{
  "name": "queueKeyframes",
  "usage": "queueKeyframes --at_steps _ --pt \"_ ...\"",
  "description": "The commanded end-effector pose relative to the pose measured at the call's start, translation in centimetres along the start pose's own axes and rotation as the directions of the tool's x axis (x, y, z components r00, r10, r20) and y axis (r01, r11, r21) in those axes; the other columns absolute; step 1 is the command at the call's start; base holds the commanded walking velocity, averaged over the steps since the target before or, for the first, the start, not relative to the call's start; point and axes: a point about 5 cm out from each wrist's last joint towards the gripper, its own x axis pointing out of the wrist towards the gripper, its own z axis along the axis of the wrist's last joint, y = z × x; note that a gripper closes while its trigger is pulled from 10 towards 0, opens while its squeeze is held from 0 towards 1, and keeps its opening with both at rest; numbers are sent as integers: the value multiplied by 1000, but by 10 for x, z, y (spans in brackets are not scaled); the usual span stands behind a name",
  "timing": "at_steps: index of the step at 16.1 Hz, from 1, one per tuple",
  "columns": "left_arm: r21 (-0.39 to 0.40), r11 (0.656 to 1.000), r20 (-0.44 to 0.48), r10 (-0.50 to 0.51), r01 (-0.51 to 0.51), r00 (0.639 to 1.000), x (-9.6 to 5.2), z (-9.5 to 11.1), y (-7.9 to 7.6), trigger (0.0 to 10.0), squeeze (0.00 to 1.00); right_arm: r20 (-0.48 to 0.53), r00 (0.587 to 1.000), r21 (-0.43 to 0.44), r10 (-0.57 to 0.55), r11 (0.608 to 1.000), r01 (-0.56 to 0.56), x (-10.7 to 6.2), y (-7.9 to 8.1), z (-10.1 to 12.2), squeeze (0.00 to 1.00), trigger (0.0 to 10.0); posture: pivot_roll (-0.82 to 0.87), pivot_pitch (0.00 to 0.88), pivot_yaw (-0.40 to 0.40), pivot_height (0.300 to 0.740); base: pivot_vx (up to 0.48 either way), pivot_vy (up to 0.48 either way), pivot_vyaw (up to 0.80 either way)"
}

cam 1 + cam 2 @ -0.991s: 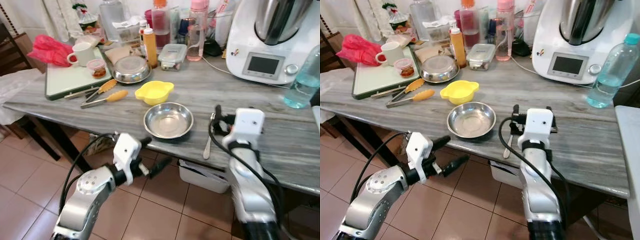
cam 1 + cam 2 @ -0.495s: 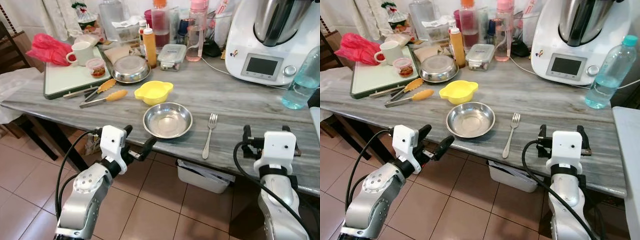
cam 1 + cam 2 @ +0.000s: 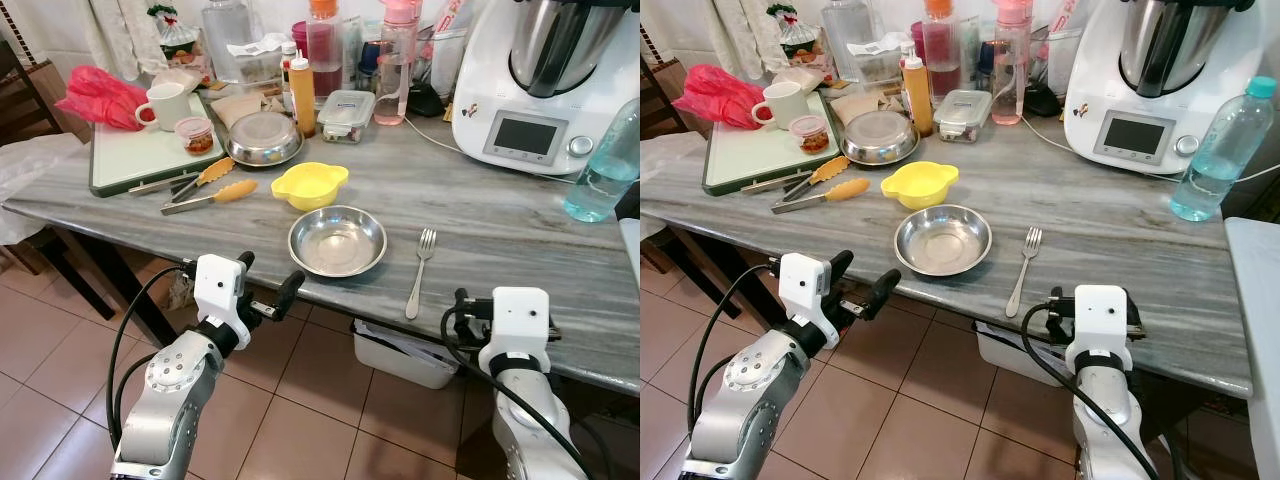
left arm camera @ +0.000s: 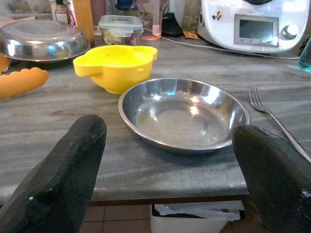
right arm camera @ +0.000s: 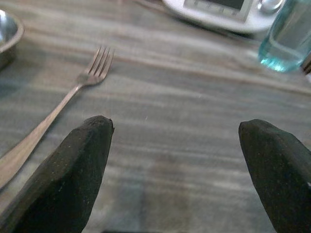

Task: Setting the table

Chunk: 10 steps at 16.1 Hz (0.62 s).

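Steel fork (image 3: 420, 270) unmoved beside bowl (image 3: 337, 240); right gripper (image 5: 177, 170) drawn nearer, open.

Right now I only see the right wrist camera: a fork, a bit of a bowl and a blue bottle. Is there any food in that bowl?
Observer: No, the round steel bowl is empty and shiny inside.
Operator: Is anything behind it?
Observer: Yes, a small yellow plastic bowl sits just behind it, apart from it.
Operator: Where is the other arm?
Observer: The left gripper hangs open just off the grey stone table edge, facing the steel bowl, holding nothing.
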Motion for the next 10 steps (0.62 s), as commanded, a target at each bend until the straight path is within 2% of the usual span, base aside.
queueKeyframes --at_steps 1,4,6,10 --pt "16 1000 -11 -9 9 1000 -2 1 0 10000 0 -32 999 12 5 1000 -5 1 2 -2 1000 10000 -112 33 63 740 0 0 0" --pt "-3 999 -18 -44 44 999 -5 3 -1 10000 0 -94 995 11 11 1000 -10 1 8 -10 1000 10000 -101 44 69 740 0 0 0" --pt "-61 986 -18 -157 155 987 -9 5 -10 10000 0 -111 994 4 8 1000 -8 1 9 -12 1000 10000 -100 46 69 740 0 0 0" --pt "-100 945 -96 -321 312 942 -19 -3 -18 10000 0 -123 992 -15 -12 1000 10 6 3 -13 1000 10000 -103 46 67 740 0 0 0"
